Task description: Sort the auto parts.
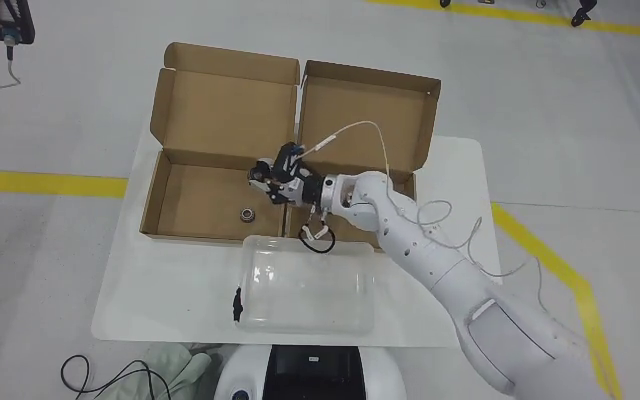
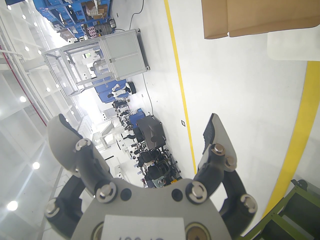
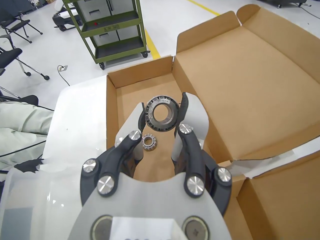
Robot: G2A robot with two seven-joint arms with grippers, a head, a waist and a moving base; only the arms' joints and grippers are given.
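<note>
**Big ring in my right gripper**

My right gripper (image 3: 162, 108) is squeezing a big metal ring (image 3: 162, 126) by its sides. It hangs over the open cardboard box (image 3: 111, 116) on the bench (image 3: 80, 116). A small metal ring (image 3: 149, 143) lies on the box floor just under it. My left gripper (image 2: 137, 119) is spread wide with nothing in it.

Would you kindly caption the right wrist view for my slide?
Right tool holds a large bearing over a cardboard box containing a small bearing.

The boxes (image 1: 190, 200) are plain brown, the large bearing (image 3: 162, 100) silvery grey, the table (image 1: 130, 290) white, the floor lines (image 1: 60, 183) yellow.
</note>
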